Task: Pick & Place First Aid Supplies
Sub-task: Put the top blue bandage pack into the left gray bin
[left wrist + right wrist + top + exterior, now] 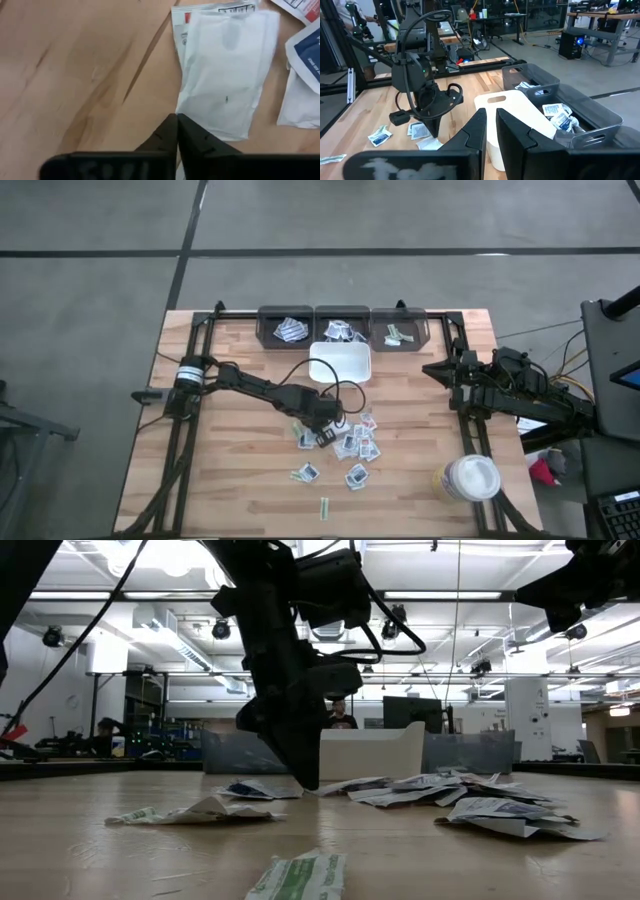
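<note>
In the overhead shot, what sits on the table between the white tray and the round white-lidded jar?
The high view shows bare wood for most of the stretch from the white tray to the jar; only the right edge of the packet pile comes near that line.
</note>
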### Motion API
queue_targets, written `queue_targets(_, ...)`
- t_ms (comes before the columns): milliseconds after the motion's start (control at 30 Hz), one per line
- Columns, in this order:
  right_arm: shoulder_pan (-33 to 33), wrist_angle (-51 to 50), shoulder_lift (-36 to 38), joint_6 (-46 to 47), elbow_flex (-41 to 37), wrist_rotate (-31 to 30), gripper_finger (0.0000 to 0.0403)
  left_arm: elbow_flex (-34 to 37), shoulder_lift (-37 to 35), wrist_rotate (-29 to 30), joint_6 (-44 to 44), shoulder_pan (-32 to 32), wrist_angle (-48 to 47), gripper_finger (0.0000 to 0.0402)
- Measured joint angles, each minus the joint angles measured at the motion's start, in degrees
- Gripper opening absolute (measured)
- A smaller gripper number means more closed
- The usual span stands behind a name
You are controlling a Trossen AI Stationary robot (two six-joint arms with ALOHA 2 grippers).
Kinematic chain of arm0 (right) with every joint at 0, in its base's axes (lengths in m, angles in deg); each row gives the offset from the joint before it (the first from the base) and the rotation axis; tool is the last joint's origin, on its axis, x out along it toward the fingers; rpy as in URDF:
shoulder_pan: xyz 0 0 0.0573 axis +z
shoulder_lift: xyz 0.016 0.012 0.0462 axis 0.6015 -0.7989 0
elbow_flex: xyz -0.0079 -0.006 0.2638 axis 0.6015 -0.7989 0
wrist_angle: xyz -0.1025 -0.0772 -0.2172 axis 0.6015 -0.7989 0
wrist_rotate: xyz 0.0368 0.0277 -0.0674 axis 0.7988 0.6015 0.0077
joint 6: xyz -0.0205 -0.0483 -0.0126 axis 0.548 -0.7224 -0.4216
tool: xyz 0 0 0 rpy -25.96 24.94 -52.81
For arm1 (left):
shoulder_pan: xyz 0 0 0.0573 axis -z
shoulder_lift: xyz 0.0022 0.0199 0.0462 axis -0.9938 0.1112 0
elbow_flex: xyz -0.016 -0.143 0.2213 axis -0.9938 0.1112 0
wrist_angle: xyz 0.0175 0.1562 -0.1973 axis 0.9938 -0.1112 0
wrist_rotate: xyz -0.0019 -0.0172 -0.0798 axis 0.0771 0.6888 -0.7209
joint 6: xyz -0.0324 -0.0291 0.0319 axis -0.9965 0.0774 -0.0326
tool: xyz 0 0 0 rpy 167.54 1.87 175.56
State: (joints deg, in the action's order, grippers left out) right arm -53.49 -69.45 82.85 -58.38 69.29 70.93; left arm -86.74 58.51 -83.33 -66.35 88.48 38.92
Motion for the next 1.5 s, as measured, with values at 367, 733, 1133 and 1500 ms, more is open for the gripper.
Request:
queue_targets(367,0.0,0.0,0.0,0.0,0.0,0.0,0.0038,-0.2,-0.2,-1.1,0.6,0.0,-0.1,0.0000)
queue_targets(733,0.0,0.0,0.0,0.0,0.0,0.0,0.0038,-0.2,-0.4,2.9,1.4,0.0,-3.1,0.0000)
queue_targets(1133,0.0,0.0,0.0,0.4,0.0,0.0,0.0038,-2.7,-3.0,11.4,0.8,-0.5,-8.5,0.0000)
queue_targets(1500,0.0,0.0,0.0,0.4,0.0,0.0,0.0038,-2.8,-2.7,8.1,2.4,-0.6,-7.2,0.0039)
